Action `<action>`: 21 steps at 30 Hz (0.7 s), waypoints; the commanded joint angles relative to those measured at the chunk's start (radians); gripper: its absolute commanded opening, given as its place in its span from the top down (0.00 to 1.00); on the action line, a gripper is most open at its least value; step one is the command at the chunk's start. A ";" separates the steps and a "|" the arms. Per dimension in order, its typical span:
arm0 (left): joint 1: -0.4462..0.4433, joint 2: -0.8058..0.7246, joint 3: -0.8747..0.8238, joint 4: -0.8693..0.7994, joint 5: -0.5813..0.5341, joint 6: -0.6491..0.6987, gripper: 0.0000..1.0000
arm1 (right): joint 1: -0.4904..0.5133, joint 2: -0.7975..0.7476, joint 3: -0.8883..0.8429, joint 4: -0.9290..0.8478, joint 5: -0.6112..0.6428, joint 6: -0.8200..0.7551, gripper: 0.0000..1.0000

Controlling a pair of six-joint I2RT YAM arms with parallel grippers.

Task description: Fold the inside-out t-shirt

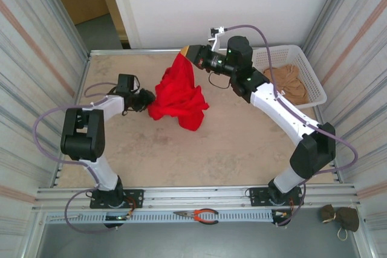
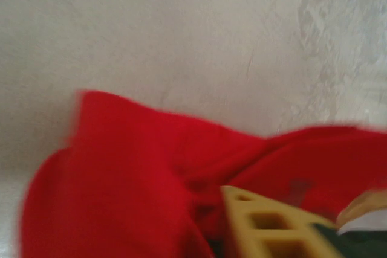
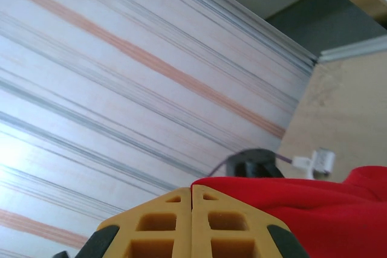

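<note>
Your R gripper (image 1: pixel 188 54) is pressed together, pinching the top of the red inside-out t-shirt (image 1: pixel 178 95). It holds the cloth up in a peak nr the far edge of the counter (image 1: pixel 242 143), and the rest drapes onto mid-counter. L gripper (image 1: pixel 147 99) sits low at the shirt's left edge. Wrist view there is blurred, so can't tell if it's spread or closed.

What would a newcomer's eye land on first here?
The red t-shirt hangs in a peak from the shut right pincer at far centre, its lower part heaped on the tabletop. The left pincer sits at the heap's left edge. A white basket holding a tan garment stands far right.
</note>
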 commanded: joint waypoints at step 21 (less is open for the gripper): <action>-0.293 -0.305 0.107 -0.026 -0.047 0.178 0.05 | -0.051 -0.195 -0.220 0.075 -0.042 0.003 1.00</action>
